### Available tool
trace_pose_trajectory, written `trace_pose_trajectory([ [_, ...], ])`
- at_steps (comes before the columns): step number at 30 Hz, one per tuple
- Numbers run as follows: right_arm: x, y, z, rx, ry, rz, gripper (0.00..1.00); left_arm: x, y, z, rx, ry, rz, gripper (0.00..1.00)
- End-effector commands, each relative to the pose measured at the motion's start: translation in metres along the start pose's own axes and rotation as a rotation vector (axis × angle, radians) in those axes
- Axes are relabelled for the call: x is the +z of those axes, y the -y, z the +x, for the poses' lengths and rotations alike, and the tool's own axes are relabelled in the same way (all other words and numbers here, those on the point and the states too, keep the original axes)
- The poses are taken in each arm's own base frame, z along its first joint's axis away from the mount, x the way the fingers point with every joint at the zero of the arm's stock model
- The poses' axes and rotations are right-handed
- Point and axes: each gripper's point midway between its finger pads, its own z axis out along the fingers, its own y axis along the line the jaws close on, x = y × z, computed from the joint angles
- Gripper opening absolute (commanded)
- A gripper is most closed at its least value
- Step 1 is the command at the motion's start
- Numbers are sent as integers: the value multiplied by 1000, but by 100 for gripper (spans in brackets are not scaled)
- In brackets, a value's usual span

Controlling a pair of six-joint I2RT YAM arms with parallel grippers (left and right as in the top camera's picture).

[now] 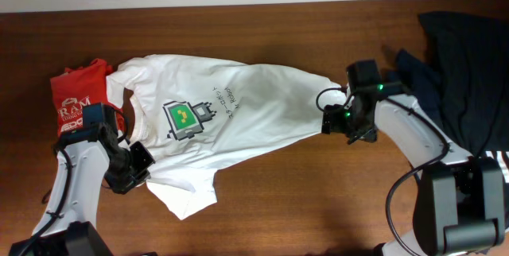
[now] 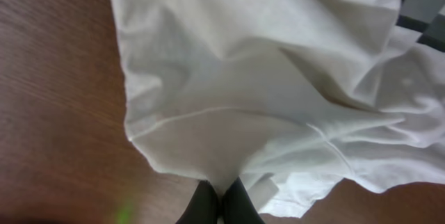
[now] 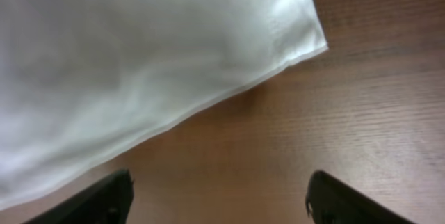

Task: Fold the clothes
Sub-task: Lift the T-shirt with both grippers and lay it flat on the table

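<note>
So here's where I'm at: my left gripper is pressed together on a fold of the white T-shirt. On the left wrist cam the two dark fingers sit tight against each other with the cloth bunching right down into them, so I'm pinching fabric there. The rest of the shirt fans out ahead of that gripper and off to one side, all creased and lumpy, with bare wooden table on the other side. My right gripper is spread wide, one finger at each bottom corner of its cam and nothing but wood between them. The shirt's hem corner lies just ahead of those fingers, flat on the table and not touching them. From overhead the white shirt lies stretched between my two grippers, with its green square print and small dark lettering closer to the left gripper than the right. A red T-shirt with white lettering is crumpled just beside my left arm, up against the white one. A heap of dark clothes sits behind the right gripper, apart from the white shirt.
</note>
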Motion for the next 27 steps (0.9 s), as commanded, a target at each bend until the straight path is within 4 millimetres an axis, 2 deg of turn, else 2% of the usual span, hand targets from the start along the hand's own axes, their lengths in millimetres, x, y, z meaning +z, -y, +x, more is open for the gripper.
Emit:
trace_pose_trajectory([
  [1,13,19,-5,83,76,79,81,-4,4,-1,27,10,12,0],
  [2,15,24,-9,101,106,106,81,-4,3,-1,27,10,12,0],
  [7,23,21,-25,99,173,84,80,-4,3,-1,27,10,12,0],
  [10,44,24,-22,103,138,98,80,-4,4,-1,27,10,12,0],
  [14,63,23,-29,103,147,94,77,-4,4,-1,27,10,12,0],
  [15,64,23,-31,103,153,89,68,-4,4,-1,27,10,12,0],
  [16,64,22,-33,102,160,86,52,-4,4,-1,27,10,12,0],
  [17,63,22,-33,102,162,85,44,-4,4,-1,27,12,13,0],
  [20,64,23,-29,95,144,93,9,-4,5,-4,29,23,17,0],
  [21,64,24,-27,95,136,96,4,-4,5,-5,30,26,19,0],
  [22,63,24,-25,95,129,99,4,-4,5,-5,30,28,19,0],
  [25,33,27,-28,90,115,112,4,-9,10,-12,95,55,30,0],
  [27,-11,28,-42,61,140,112,4,-27,18,-24,141,97,45,0],
])
